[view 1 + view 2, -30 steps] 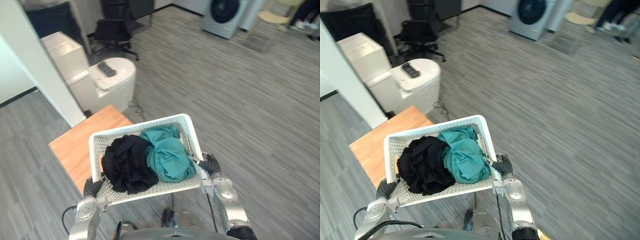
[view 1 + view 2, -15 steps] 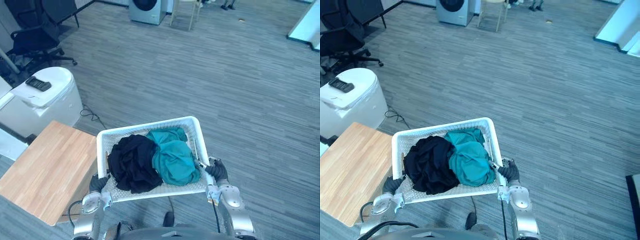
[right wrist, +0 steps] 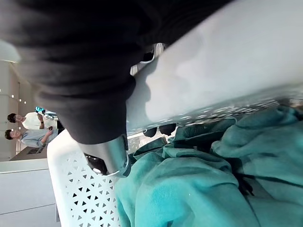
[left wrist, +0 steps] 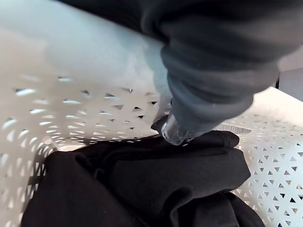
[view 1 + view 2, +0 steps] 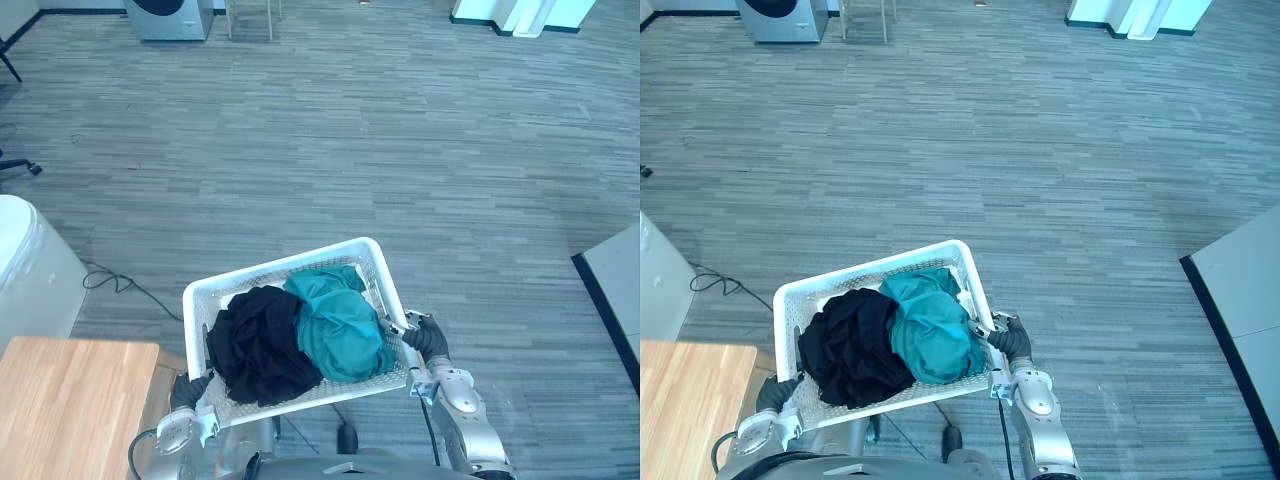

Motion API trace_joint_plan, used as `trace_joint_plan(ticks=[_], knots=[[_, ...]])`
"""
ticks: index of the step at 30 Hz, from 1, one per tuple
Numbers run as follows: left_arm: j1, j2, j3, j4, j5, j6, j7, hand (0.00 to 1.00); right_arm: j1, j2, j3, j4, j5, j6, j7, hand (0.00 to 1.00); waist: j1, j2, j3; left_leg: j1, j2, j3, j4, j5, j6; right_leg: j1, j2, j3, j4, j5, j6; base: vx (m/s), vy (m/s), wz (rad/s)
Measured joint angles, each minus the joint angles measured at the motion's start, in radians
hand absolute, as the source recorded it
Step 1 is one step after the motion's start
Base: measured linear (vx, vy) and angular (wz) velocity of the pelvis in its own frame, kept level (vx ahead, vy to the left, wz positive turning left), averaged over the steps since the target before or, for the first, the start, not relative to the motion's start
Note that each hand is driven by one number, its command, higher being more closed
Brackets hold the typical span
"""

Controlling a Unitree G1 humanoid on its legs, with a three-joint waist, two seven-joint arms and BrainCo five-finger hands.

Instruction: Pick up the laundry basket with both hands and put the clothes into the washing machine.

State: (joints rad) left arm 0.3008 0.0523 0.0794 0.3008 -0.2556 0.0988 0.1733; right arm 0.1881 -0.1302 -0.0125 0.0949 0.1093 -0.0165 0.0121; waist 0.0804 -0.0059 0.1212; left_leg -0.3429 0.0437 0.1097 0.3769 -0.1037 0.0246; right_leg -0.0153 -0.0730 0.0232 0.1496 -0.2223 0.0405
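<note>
Nearest, the left robot hand (image 5: 190, 388) and the right robot hand (image 5: 427, 340) each curl over a side rim of the white laundry basket (image 5: 280, 264), clamping it from both ends and carrying it clear of the floor (image 5: 400, 150). Inside lie a black garment (image 5: 258, 345) on the robot's left and a teal garment (image 5: 340, 325) on its right, heaped about rim-high. The wooden tabletop (image 5: 60, 400) sits near, low on the left. The washing machine (image 5: 168, 15) stands well apart, far left across the floor. Carrying is the step in hand: grip evenly, hold the basket level, and steer left toward the machine without jolts that could spill clothes.
</note>
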Motion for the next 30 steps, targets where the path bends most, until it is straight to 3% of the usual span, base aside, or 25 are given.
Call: trace_joint_plan(ticks=[1,2,3,5,6,7,9,11,12,14,15,16,17,18,19,20,21,22,23,25,26,27,28,29,30], knots=[[0.005,0.000,-0.001,-0.005,0.000,0.000,0.000,1.00,0.000,0.004,0.001,0.000,0.000,-0.001,0.001,1.00,0.000,-0.008,-0.005,0.012,-0.027,0.014,0.013,-0.027,0.022,-0.048,-0.025,0.005,0.163,-0.028,0.024,0.45,0.319,-0.11],[0.007,0.006,-0.005,-0.009,0.000,0.000,0.000,1.00,0.001,0.011,0.002,0.005,-0.001,-0.001,0.001,1.00,0.001,-0.012,-0.005,0.046,-0.065,0.030,0.023,-0.062,0.040,-0.130,-0.066,0.016,0.440,-0.061,0.064,0.45,0.302,0.03],[0.012,0.014,-0.005,-0.013,0.000,0.000,0.000,1.00,0.006,0.021,0.002,0.012,-0.003,-0.001,0.001,1.00,-0.007,-0.013,-0.003,0.080,-0.094,0.029,0.020,-0.080,0.055,-0.174,-0.088,0.021,0.626,-0.025,0.088,0.38,0.236,0.15],[0.014,0.045,-0.004,-0.026,0.003,0.000,0.001,1.00,0.006,0.052,0.002,0.045,-0.010,-0.001,0.002,1.00,-0.021,-0.013,0.013,0.195,-0.137,0.024,0.003,-0.124,0.099,-0.226,-0.104,0.015,0.936,0.030,0.080,0.38,0.161,0.27],[0.016,0.052,-0.003,-0.030,0.003,0.000,0.001,1.00,0.007,0.056,0.002,0.051,-0.011,-0.001,0.003,1.00,-0.023,-0.005,0.018,0.225,-0.137,0.022,-0.002,-0.131,0.105,-0.239,-0.098,0.003,0.988,0.021,0.066,0.43,0.116,0.14],[0.018,0.061,-0.003,-0.050,0.005,0.000,0.003,1.00,0.012,0.060,0.002,0.050,-0.018,-0.001,0.004,1.00,-0.030,0.009,0.029,0.285,-0.138,0.010,-0.032,-0.151,0.113,-0.279,-0.091,-0.052,1.030,-0.006,0.024,0.39,0.092,0.00],[0.015,0.076,-0.004,-0.084,0.006,0.000,0.004,1.00,0.012,0.064,0.001,0.046,-0.020,-0.001,0.004,1.00,-0.045,0.018,0.038,0.355,-0.132,-0.009,-0.094,-0.157,0.107,-0.369,-0.068,-0.130,0.932,-0.050,-0.008,0.46,0.083,0.11],[0.002,0.092,-0.016,-0.093,0.006,0.000,0.004,1.00,0.023,0.064,-0.001,0.032,-0.018,-0.002,0.003,1.00,-0.075,0.021,0.051,0.425,-0.129,-0.036,-0.156,-0.160,0.086,-0.413,-0.062,-0.188,0.687,-0.049,-0.001,0.45,0.017,0.48],[-0.010,0.096,-0.029,-0.092,0.014,0.001,0.004,1.00,0.043,0.067,-0.016,0.027,-0.016,0.001,0.001,1.00,-0.086,0.006,0.047,0.501,-0.123,-0.063,-0.202,-0.181,0.056,-0.436,-0.050,-0.216,0.393,0.035,0.009,0.51,-0.024,0.46],[-0.014,0.109,-0.043,-0.092,0.023,0.001,0.004,1.00,0.074,0.085,-0.030,-0.001,-0.017,0.004,-0.001,1.00,-0.088,0.000,0.037,0.529,-0.122,-0.087,-0.240,-0.204,0.036,-0.427,-0.041,-0.214,0.164,0.128,0.015,0.53,-0.075,0.48],[-0.017,0.107,-0.045,-0.091,0.025,0.003,0.003,1.00,0.098,0.090,-0.032,-0.022,-0.017,0.004,-0.002,1.00,-0.103,-0.008,0.035,0.571,-0.105,-0.117,-0.240,-0.257,0.018,-0.430,-0.038,-0.203,0.143,0.178,-0.003,0.64,-0.200,0.74],[0.005,0.087,-0.041,-0.092,0.040,0.010,0.003,1.00,0.125,0.085,-0.034,-0.029,-0.017,0.023,-0.005,1.00,-0.112,0.022,0.018,0.628,-0.039,-0.134,-0.228,-0.302,-0.029,-0.403,-0.003,-0.224,0.223,0.170,-0.042,0.71,-0.229,0.85],[0.015,0.083,-0.042,-0.094,0.047,0.010,0.002,1.00,0.145,0.090,-0.035,-0.042,-0.018,0.027,-0.009,1.00,-0.122,0.021,0.010,0.628,-0.026,-0.140,-0.160,-0.311,-0.041,-0.378,0.007,-0.251,0.236,0.181,-0.052,0.79,-0.266,0.70],[0.030,0.061,-0.040,-0.093,0.054,0.012,0.002,1.00,0.162,0.087,-0.033,-0.053,-0.021,0.032,-0.015,1.00,-0.125,0.035,0.010,0.541,0.016,-0.123,0.117,-0.306,-0.061,-0.345,0.024,-0.283,0.292,0.181,-0.073,0.95,-0.320,0.40],[0.040,0.024,-0.034,-0.095,0.054,0.013,0.001,1.00,0.176,0.070,-0.037,-0.116,-0.027,0.038,-0.016,1.00,-0.112,0.063,0.013,0.393,0.077,-0.106,0.452,-0.162,-0.104,-0.295,0.072,-0.291,0.299,0.124,-0.096,0.78,-0.271,-0.04],[0.045,0.009,-0.030,-0.095,0.053,0.014,0.000,1.00,0.179,0.056,-0.037,-0.157,-0.029,0.039,-0.016,1.00,-0.095,0.081,0.021,0.329,0.098,-0.102,0.593,-0.020,-0.104,-0.271,0.094,-0.280,0.297,0.101,-0.105,0.75,-0.226,-0.53],[0.052,-0.011,-0.032,-0.097,0.047,0.014,-0.005,1.00,0.177,0.043,-0.037,-0.202,-0.029,0.032,-0.015,1.00,-0.069,0.106,0.031,0.243,0.118,-0.108,0.752,0.080,-0.120,-0.231,0.118,-0.261,0.290,0.068,-0.111,0.60,-0.096,-0.64],[0.051,-0.034,-0.042,-0.099,0.041,0.014,-0.007,1.00,0.163,0.039,-0.054,-0.214,-0.028,0.023,-0.017,1.00,-0.058,0.120,0.045,0.138,0.127,-0.112,0.894,0.042,-0.111,-0.159,0.130,-0.249,0.275,0.036,-0.117,0.90,-0.146,-0.41],[0.051,-0.046,-0.045,-0.101,0.041,0.015,-0.008,1.00,0.153,0.043,-0.068,-0.200,-0.028,0.023,-0.025,1.00,-0.050,0.109,0.054,0.038,0.131,-0.087,0.926,-0.025,-0.088,-0.043,0.130,-0.236,0.212,0.014,-0.117,0.90,-0.126,-0.15],[0.054,-0.043,-0.044,-0.111,0.041,0.015,-0.008,1.00,0.141,0.042,-0.068,-0.196,-0.028,0.024,-0.032,1.00,-0.032,0.092,0.061,-0.018,0.144,-0.034,0.836,-0.073,-0.081,0.051,0.124,-0.214,0.143,0.014,-0.117,0.73,-0.097,-0.26],[0.058,-0.041,-0.041,-0.128,0.041,0.015,-0.008,1.00,0.132,0.039,-0.068,-0.194,-0.028,0.019,-0.037,1.00,-0.014,0.076,0.049,-0.072,0.141,0.017,0.598,-0.107,-0.085,0.122,0.112,-0.187,0.071,0.008,-0.113,0.58,-0.030,-0.51],[0.058,-0.041,-0.040,-0.137,0.041,0.014,-0.008,1.00,0.120,0.040,-0.068,-0.194,-0.028,0.019,-0.037,1.00,-0.006,0.075,0.048,-0.085,0.139,0.033,0.482,-0.109,-0.087,0.146,0.105,-0.176,0.053,-0.003,-0.109,0.74,0.016,-0.68],[0.056,-0.043,-0.037,-0.146,0.041,0.013,-0.008,1.00,0.099,0.039,-0.070,-0.191,-0.028,0.019,-0.038,1.00,0.003,0.072,0.047,-0.095,0.129,0.046,0.213,-0.075,-0.103,0.188,0.090,-0.151,0.027,-0.037,-0.094,0.75,0.092,-0.54],[0.058,-0.046,-0.035,-0.147,0.041,0.013,-0.008,1.00,0.091,0.037,-0.074,-0.176,-0.028,0.011,-0.039,1.00,0.004,0.089,0.031,-0.094,0.127,0.034,0.007,-0.027,-0.119,0.213,0.090,-0.139,0.012,-0.061,-0.080,0.74,0.131,-0.55],[0.057,-0.046,-0.035,-0.148,0.042,0.014,-0.007,1.00,0.078,0.037,-0.077,-0.141,-0.029,-0.001,-0.040,1.00,0.006,0.092,0.021,-0.106,0.123,0.024,-0.051,0.046,-0.129,0.235,0.081,-0.127,0.008,-0.092,-0.065,0.87,0.253,-0.55]])
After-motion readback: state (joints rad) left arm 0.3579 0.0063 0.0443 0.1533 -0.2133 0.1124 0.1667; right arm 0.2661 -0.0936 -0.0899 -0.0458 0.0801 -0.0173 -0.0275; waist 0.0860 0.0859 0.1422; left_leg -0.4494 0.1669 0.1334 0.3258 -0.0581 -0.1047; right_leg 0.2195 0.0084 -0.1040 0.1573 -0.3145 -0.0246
